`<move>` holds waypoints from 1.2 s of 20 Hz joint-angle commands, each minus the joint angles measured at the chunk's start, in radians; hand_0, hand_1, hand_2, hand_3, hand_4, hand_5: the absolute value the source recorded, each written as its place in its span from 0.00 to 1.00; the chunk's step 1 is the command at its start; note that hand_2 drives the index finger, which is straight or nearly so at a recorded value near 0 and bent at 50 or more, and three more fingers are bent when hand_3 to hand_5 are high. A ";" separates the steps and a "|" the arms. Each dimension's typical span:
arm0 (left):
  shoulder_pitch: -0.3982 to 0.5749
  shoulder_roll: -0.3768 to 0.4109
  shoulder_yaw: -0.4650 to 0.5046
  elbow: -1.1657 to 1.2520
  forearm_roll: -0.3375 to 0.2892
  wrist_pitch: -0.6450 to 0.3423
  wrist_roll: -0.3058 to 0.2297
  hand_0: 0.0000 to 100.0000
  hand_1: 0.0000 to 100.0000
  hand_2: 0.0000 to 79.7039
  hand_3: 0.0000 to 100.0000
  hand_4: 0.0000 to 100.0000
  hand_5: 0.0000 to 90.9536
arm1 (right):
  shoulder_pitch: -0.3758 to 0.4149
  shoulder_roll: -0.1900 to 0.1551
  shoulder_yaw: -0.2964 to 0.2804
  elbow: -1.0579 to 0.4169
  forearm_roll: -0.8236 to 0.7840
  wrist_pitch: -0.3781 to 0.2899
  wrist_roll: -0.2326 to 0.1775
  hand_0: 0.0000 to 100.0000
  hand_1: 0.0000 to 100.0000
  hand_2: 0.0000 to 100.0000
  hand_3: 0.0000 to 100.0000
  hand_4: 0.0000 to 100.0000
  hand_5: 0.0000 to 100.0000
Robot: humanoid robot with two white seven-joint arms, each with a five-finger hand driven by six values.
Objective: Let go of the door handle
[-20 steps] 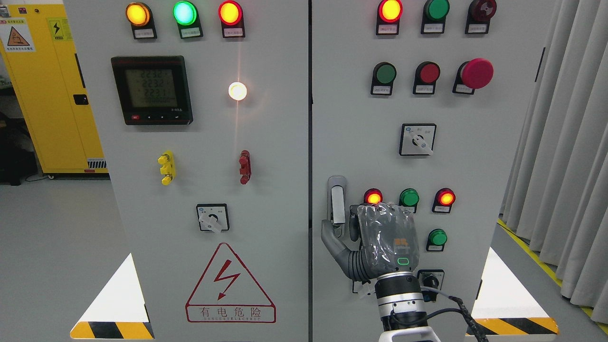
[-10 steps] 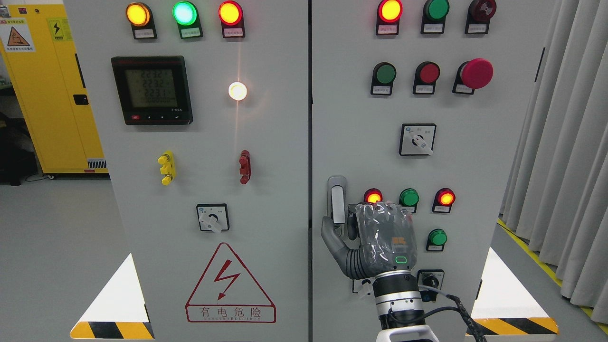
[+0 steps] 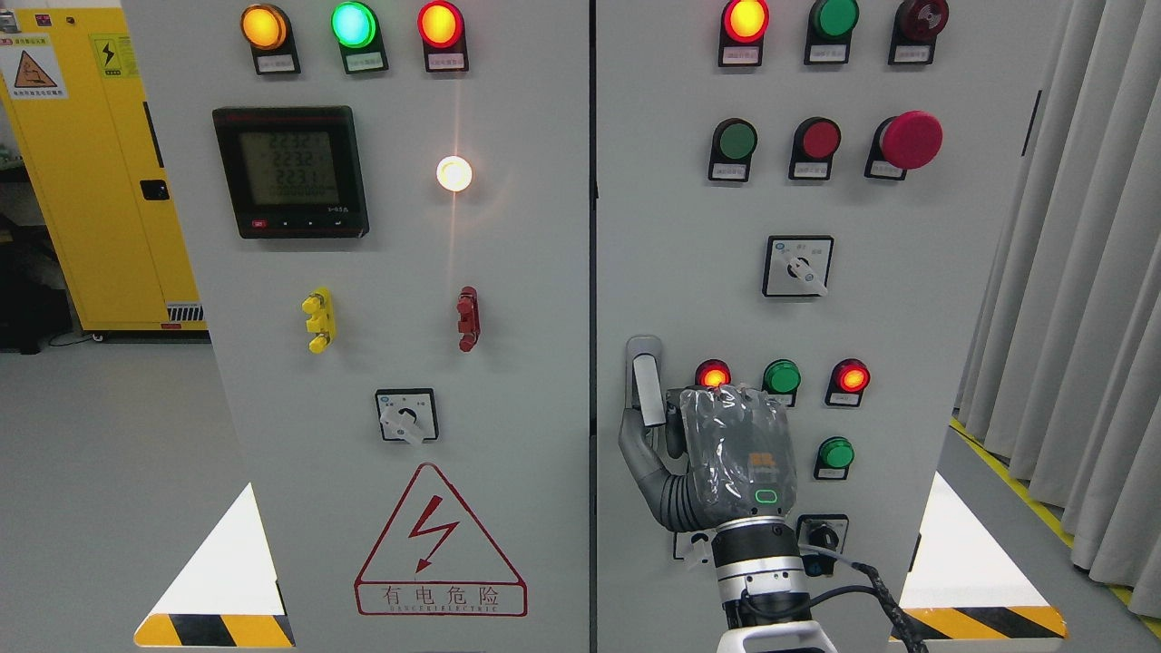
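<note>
The grey door handle [image 3: 645, 385] stands upright on the left edge of the right cabinet door [image 3: 952, 299]. My right hand [image 3: 651, 433], wrapped in clear plastic, comes up from the bottom edge and is closed around the handle's lower end. Its thumb [image 3: 630, 444] lies against the handle's left side, and the curled fingers [image 3: 674, 426] sit on its right side. The palm hides the panel just below the handle. My left hand does not show.
Lit lamps [image 3: 713, 375], push buttons [image 3: 781, 376] and a rotary switch [image 3: 797, 266] crowd the door right of the hand. A red mushroom button [image 3: 912, 140] sticks out above. The left door [image 3: 508, 299] carries a meter [image 3: 290, 172]. Curtains [image 3: 1079, 299] hang at right, a yellow cabinet [image 3: 91, 172] at left.
The right hand has barely shifted, and its thumb has drawn in closer against the handle's left side. The door has not moved, but the handle's lower end has swung slightly right.
</note>
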 commanded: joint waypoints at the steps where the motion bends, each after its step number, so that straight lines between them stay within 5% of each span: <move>1: 0.000 0.000 0.000 0.000 0.000 0.001 0.000 0.12 0.56 0.00 0.00 0.00 0.00 | 0.002 0.001 -0.001 -0.001 0.002 0.006 0.000 0.68 0.39 0.92 1.00 1.00 1.00; 24: 0.000 0.000 0.000 0.000 0.000 0.001 0.000 0.12 0.56 0.00 0.00 0.00 0.00 | 0.011 -0.004 -0.010 -0.013 0.002 0.014 -0.006 0.72 0.43 0.92 1.00 1.00 1.00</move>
